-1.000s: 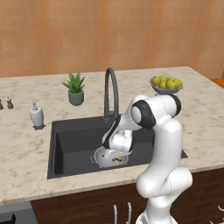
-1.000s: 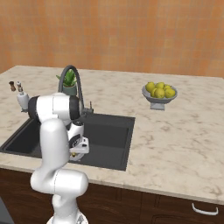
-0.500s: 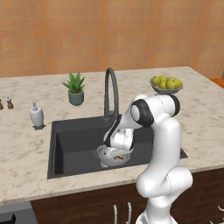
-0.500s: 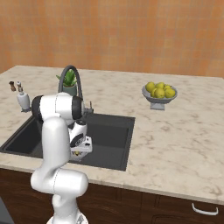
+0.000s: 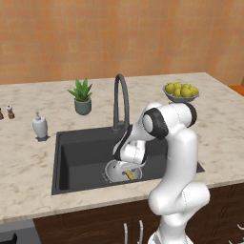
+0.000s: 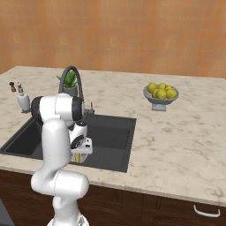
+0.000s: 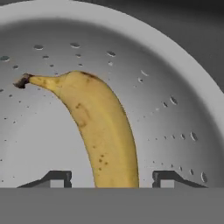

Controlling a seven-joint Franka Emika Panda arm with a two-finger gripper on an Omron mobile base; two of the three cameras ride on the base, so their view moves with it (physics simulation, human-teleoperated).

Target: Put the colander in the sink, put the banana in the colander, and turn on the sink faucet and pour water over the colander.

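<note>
Presently listed, kitchen island, items as found:

Sink [image 5: 81, 157]: dark basin set in the marble counter [image 5: 28, 162]. Faucet [image 5: 121, 100]: dark gooseneck at the back rim, spout arching over the basin.

Colander [image 5: 113, 171]: perforated metal bowl, on the sink floor near the front wall, under the arm's hand.

Banana [image 7: 103, 135]: yellow, freckled, lying inside the colander, stem end pointing away from the hand; a yellow part shows under the hand in the left base view [image 5: 129, 175].

Gripper [image 7: 112, 178]: lowered into the colander, fingertips [image 7: 56, 178] parted, one each side of the banana with visible gaps, gripping nothing.

Also on the counter: potted plant [image 5: 82, 96], soap dispenser [image 5: 39, 126], fruit bowl [image 5: 181, 93].
</note>
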